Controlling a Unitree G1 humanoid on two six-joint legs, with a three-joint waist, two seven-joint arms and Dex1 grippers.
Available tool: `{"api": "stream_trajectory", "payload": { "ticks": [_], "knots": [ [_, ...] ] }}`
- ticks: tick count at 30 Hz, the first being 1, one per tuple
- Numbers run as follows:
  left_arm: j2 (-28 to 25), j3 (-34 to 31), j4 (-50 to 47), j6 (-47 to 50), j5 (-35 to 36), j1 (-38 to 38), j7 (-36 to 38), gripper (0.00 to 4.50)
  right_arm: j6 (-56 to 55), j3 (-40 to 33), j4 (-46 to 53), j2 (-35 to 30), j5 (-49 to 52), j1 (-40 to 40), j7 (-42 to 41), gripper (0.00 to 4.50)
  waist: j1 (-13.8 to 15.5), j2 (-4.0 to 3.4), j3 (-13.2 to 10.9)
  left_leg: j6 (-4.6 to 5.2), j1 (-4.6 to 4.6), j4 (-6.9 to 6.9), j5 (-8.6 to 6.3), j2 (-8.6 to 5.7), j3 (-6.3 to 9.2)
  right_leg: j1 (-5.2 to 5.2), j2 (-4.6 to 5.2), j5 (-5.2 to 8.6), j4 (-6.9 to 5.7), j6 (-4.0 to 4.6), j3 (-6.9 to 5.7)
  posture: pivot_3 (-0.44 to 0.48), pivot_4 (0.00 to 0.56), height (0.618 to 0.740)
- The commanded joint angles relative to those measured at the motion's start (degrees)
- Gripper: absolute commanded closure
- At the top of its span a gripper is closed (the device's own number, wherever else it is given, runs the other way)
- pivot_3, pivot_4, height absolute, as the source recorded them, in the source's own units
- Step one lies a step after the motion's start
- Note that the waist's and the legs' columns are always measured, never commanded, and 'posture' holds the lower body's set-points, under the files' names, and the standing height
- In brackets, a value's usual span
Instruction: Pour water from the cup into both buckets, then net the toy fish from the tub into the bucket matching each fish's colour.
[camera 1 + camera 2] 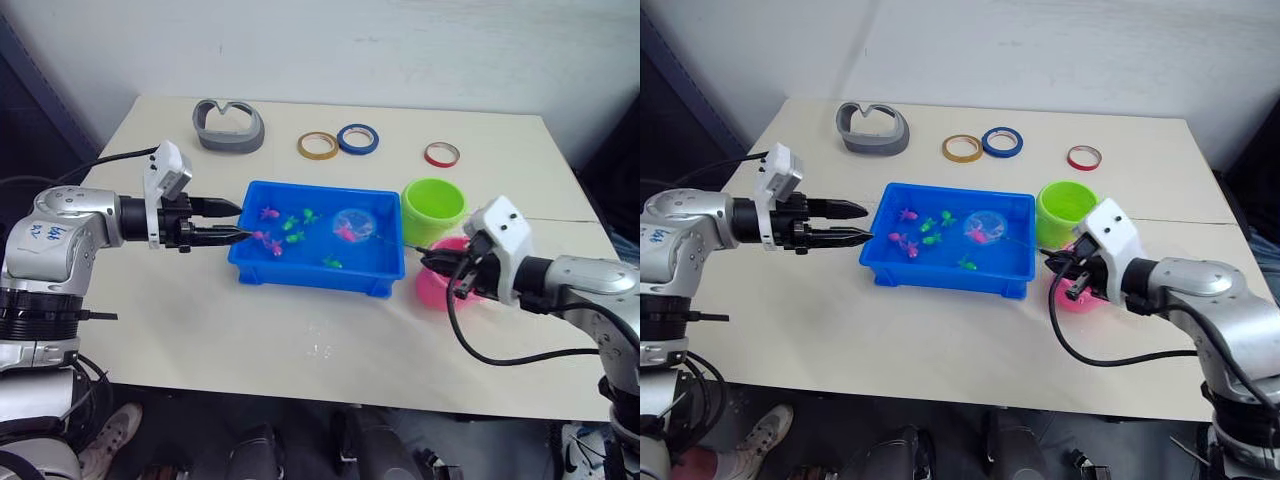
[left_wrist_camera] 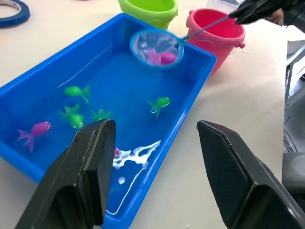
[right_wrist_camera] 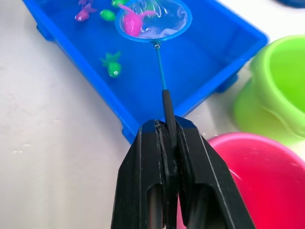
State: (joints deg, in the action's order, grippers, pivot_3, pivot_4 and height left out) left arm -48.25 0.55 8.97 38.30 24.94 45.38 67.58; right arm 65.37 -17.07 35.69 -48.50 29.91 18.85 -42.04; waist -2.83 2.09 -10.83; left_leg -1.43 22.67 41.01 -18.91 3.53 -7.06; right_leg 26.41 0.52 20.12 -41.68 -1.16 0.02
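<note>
Right gripper (image 3: 167,138): fingers pressed together on the dark stick of the net (image 3: 153,20), above the pink bucket (image 1: 438,283).
Net: hoop held over the right end of the tub (image 1: 262,272), stick slanting up to the gripper; a magenta-pink fish (image 3: 135,22) lies in the mesh.
Left gripper (image 1: 232,221): fingers spread and holding nothing, tips at the tub's left rim.
Tub: bright blue, mid-table, holding water.
Fish in tub: green ones (image 2: 159,103) and magenta-pink ones (image 2: 34,130) scattered, mostly toward the left end.
Green bucket (image 1: 433,208): just beside the tub's far right corner, with the pink bucket touching it on the near side.
Far table edge: grey tape dispenser (image 1: 229,125), then yellow (image 1: 317,146), blue (image 1: 357,139) and red (image 1: 441,154) tape rings.
</note>
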Motion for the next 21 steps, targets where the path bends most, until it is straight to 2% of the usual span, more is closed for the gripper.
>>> {"api": "stream_trajectory", "payload": {
  "ticks": [1, 5, 8, 12, 21],
  "knots": [
    [1.03, 0.72, 2.52, -2.43, -0.93, 3.17, 1.79, 1.48, 1.62, -10.77, 4.23, -3.07, 2.55, -3.38, -0.77, 4.50, 0.17, 0.01, 0.01, 0.00, 0.01, -0.01, 0.00, 0.00, 0.00, 0.00, 0.00, 0.00, 0.02, 0.00, 0.00, 0.000, 0.150, 0.693],
    [2.73, 2.03, 6.49, -4.60, -2.21, 5.72, 3.42, 1.48, 3.22, -17.75, 6.27, -5.17, 4.66, -6.63, -0.77, 4.50, -0.02, 0.01, 0.00, 0.00, 0.00, 0.00, 0.00, 0.01, -0.01, -0.01, -0.01, 0.00, 0.04, 0.00, -0.01, 0.000, 0.150, 0.693],
    [5.47, 4.19, 11.15, -7.54, -3.91, 9.12, 5.25, 1.48, 4.43, -24.85, 8.22, -7.89, 2.91, -12.97, -1.63, 4.50, 0.30, 0.00, 0.00, -0.02, 0.00, -0.01, 0.02, 0.00, 0.02, -0.01, -0.02, 0.00, 0.01, 0.00, -0.01, 0.000, 0.150, 0.693],
    [7.66, 5.42, 16.70, -10.48, -5.90, 12.66, 7.35, 1.48, 3.84, -29.80, 10.68, -9.11, 1.26, -20.09, -1.76, 4.50, 0.73, 0.01, 0.00, -0.02, 0.02, -0.02, 0.02, 0.00, 0.02, -0.02, -0.04, 0.01, 0.08, -0.02, 0.00, 0.000, 0.150, 0.693],
    [10.95, 6.42, 26.18, -15.96, -9.63, 17.82, 10.34, 1.48, -3.31, -33.07, 16.75, -9.89, -7.68, -34.86, -1.51, 4.50, 0.66, 0.00, 0.01, -0.04, -0.01, -0.03, 0.02, 0.01, 0.01, -0.03, -0.07, 0.02, 0.07, -0.04, 0.01, 0.000, 0.150, 0.693]
  ]
}}
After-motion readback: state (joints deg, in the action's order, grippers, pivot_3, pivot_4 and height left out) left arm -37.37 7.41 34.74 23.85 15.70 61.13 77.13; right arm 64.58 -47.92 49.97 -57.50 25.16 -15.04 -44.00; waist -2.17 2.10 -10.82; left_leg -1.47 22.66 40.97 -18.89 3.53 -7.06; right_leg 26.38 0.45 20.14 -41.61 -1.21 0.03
